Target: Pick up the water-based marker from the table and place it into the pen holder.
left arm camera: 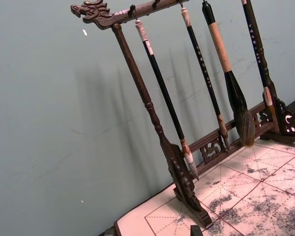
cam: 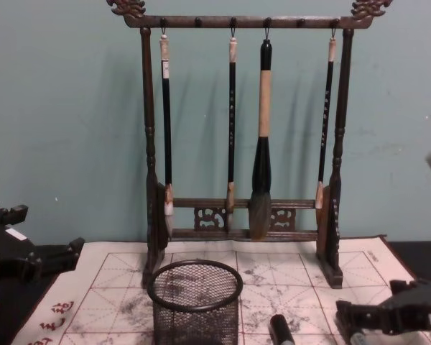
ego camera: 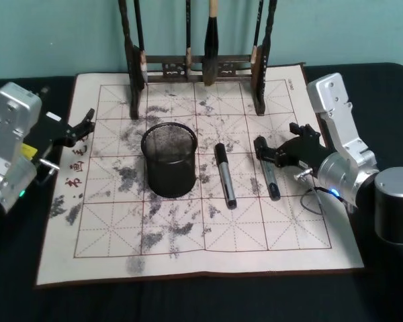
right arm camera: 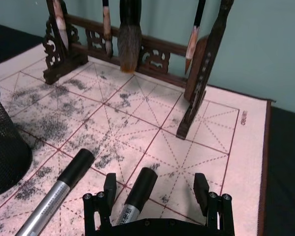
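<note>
Head view: we see the water-based marker (ego camera: 271, 180) lying right of the pen holder (ego camera: 168, 176), long axis running away from the robot, with a second marker (ego camera: 225, 178) between them. Nearer is the right gripper (ego camera: 262, 151), over the marker's far end. Parked left of the holder is the left gripper (ego camera: 82, 127).
Right wrist view: jaws spread wide, straddling the cap, nothing held. We judge a short descent comes next.

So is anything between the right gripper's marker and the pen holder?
Yes: a second marker lies flat between the marker and the pen holder. Nothing sits between the open right gripper and its marker.
</note>
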